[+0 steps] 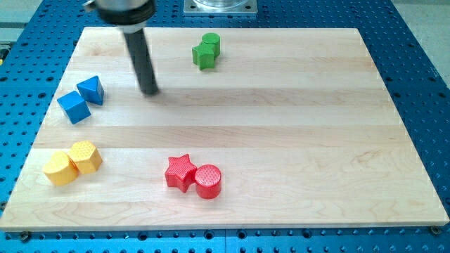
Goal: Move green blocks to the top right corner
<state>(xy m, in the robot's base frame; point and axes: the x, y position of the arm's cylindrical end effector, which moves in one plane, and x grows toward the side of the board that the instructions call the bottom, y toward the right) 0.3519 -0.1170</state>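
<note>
- No jaws on this arm, so nothing grasped or released: only my tip [149, 91], resting on the bench [281, 126] toward the view's upper left.
- Right of my tip and well apart: green cylinder [210, 43] touching a second green block [203, 56], near the top edge, left of centre.
- Left of my tip: blue triangular block [91, 90] beside blue cube [74, 107].
- Bottom left: two yellow blocks [72, 161], touching.
- Bottom centre: red star [180, 171] against red cylinder [208, 181].

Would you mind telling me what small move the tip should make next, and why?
Probably slide my tip toward the view's top, level with the green blocks. It sits left of and below them; they touch near the top centre, so a rightward push needs it directly beside them.
</note>
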